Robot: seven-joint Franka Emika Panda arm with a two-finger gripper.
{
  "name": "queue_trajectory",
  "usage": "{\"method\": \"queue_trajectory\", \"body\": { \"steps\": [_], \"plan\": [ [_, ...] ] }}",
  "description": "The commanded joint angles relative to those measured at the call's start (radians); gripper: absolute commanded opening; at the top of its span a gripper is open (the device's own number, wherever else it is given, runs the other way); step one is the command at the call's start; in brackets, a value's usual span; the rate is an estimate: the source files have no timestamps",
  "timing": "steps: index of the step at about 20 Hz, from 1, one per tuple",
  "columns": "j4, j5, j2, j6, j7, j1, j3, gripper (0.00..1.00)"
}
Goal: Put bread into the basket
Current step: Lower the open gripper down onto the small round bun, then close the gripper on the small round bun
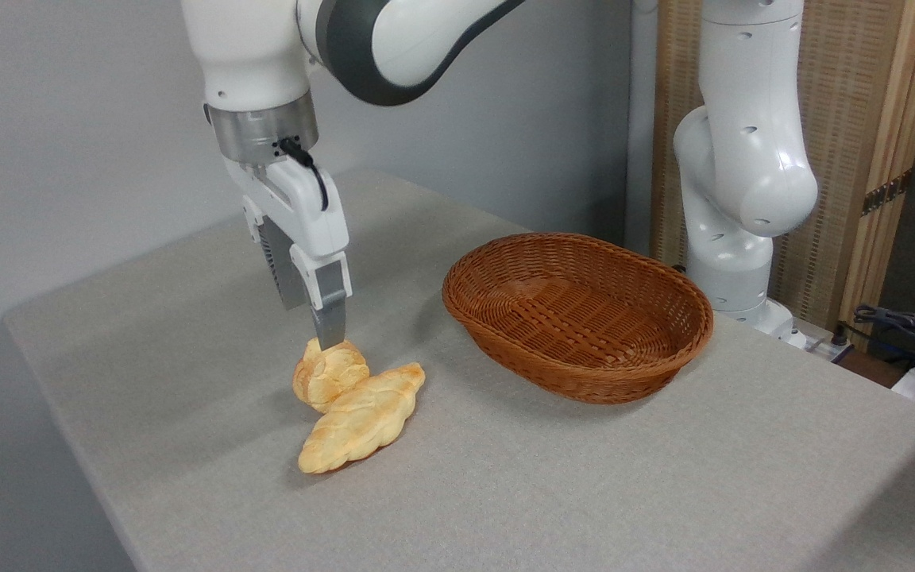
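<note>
1. Bread (329, 375) = small knotted bun, golden, lumpy top. Sits on the table (187, 318), left of centre, touching the upper-left end of the longer braided loaf (362, 429).
2. Basket (577, 314) stands to the right, apart from both bread pieces, nothing in it. Task not yet done.
3. Handling, my guess: light, prob. firm-ish crust w/ some give; not slippery, bumpy surface gives the pads purchase. Hard squeeze could dent it or pop it out sideways.
4. Where to grab: across the bun's rounded sides, low enough to get past the domed top. The side facing the loaf is crowded, so a finger there may nudge the loaf; gripping along the axis parallel to the loaf looks cleaner.
5. Gripper (316, 330) hangs pointing down over the bun, fingers fully open, holding nothing.
6. Near fingertip (330, 338) overlaps the bun's top edge in this view; touching or still above, can't tell from one angle.
7. Gap is already at its widest, so no widening left to do before going lower.
</note>
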Motion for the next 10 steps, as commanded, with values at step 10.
{"method": "queue_trajectory", "body": {
  "steps": [10],
  "plan": [
    [-0.019,0.011,0.057,0.037,0.012,-0.002,-0.032,1.00]
  ]
}}
